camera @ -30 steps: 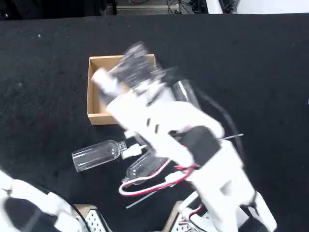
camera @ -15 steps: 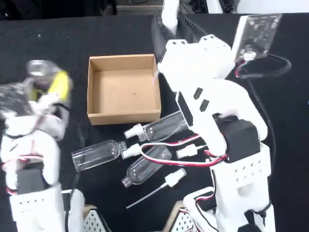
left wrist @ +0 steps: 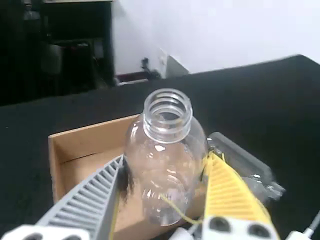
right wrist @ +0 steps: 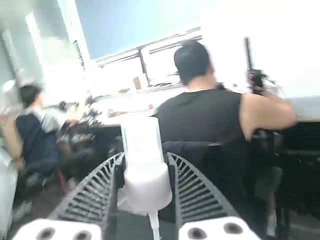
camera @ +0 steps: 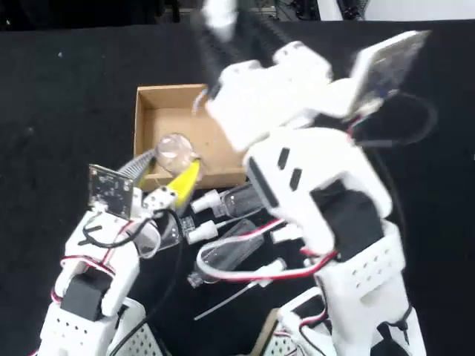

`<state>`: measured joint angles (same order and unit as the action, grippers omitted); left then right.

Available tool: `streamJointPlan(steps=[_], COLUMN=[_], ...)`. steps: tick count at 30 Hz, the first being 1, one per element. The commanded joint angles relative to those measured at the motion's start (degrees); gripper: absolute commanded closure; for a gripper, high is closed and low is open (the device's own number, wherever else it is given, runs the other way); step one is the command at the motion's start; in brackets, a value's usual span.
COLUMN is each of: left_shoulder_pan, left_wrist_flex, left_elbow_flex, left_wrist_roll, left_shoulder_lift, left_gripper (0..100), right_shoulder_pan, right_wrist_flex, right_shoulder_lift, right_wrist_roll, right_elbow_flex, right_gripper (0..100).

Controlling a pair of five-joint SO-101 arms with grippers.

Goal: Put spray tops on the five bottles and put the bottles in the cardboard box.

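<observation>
Moved: left arm swung in from the left side of the worktop (camera: pixel 74 74) to the box (camera: pixel 146 111).
Left end effector (left wrist: pixel 165 159): closed on a bottle (camera: pixel 175 150) with no top, mouth up, by the box's front wall.
Right end effector (right wrist: pixel 145 157): up high, pinching a spray top (right wrist: pixel 146 186).
Other bottles (camera: pixel 249 196): lay on the worktop in front of the box.

The black table (camera: pixel 59 111) bears an open cardboard box (camera: pixel 141 119) and, near its arm-facing wall, a capped bottle (camera: pixel 249 196), an uncapped bottle (camera: pixel 219 258) and a loose spray top (camera: pixel 266 273), all lying flat.
</observation>
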<state>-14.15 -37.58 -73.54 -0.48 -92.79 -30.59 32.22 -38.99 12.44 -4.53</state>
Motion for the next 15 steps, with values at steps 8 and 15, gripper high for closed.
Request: streamJointPlan(steps=[8,15], left_shoulder_pan=[-2.59,-2.77], left_wrist_flex=[-0.26,-0.09], left_elbow_flex=[-0.57,-0.13], left_wrist_roll=[0.18,0.44], left_shoulder_lift=[1.49,4.22], left_gripper=[83,83], right_shoulder_pan=[-8.18,-8.26], right_wrist_flex=[-0.62,-0.53], right_shoulder_lift=[-2.51,-5.23], right_wrist_roll=[-10.2,-10.2], right_elbow_flex=[-4.97,-7.69], right_gripper=[98.8,98.8])
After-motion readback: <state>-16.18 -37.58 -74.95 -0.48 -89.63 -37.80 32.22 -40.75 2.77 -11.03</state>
